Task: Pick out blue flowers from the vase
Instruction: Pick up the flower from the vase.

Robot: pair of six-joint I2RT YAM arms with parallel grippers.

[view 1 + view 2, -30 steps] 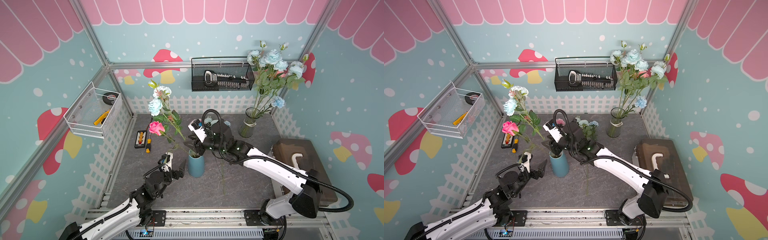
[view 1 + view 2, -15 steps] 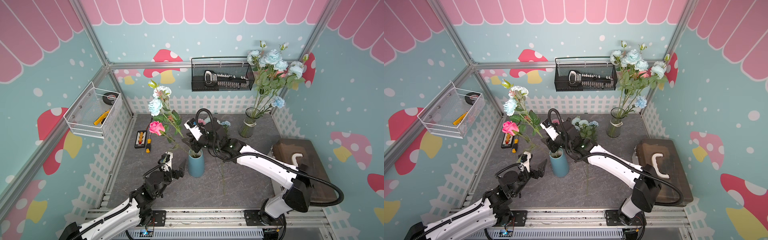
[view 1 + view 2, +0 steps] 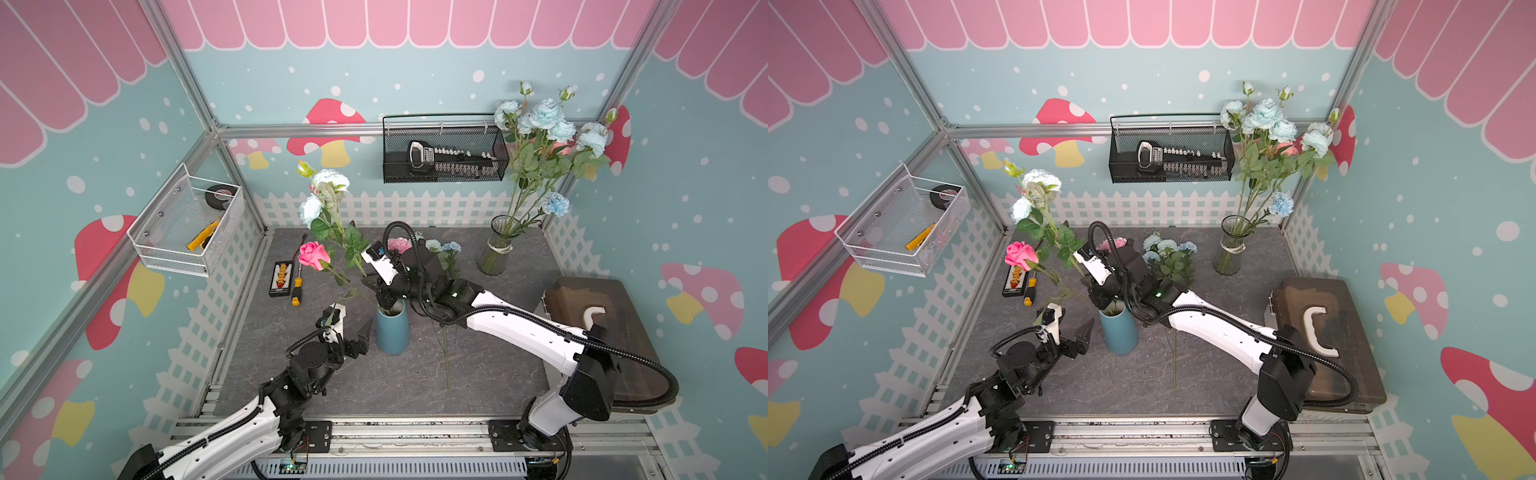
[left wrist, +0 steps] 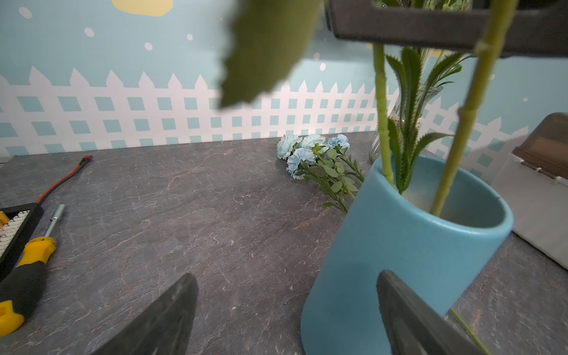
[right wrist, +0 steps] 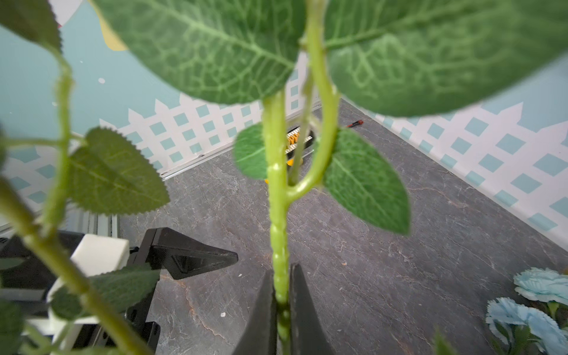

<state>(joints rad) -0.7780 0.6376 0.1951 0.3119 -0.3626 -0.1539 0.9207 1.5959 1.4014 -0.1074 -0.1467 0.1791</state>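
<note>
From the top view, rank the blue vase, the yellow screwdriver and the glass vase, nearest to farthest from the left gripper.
1. Blue vase, right beside the left gripper.
2. Yellow screwdriver, behind it toward the left wall.
3. Glass vase, back right corner.

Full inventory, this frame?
ceramic vase: 1, blue, centre
ruffled flower stem: 1, pale blue, in ceramic vase
rose: 1, pink, same vase
loose flower bunch: 1, pale blue, tabletop
carnation: 1, pink, behind ceramic vase
glass vase of flowers: 1, pale blue, far right
mesh basket: 1, black, back wall
wire basket: 1, white, left wall
screwdriver: 1, yellow, table left
toolbox: 1, brown, table right
left gripper: open, beside ceramic vase
right gripper: shut on ruffled flower stem
</note>
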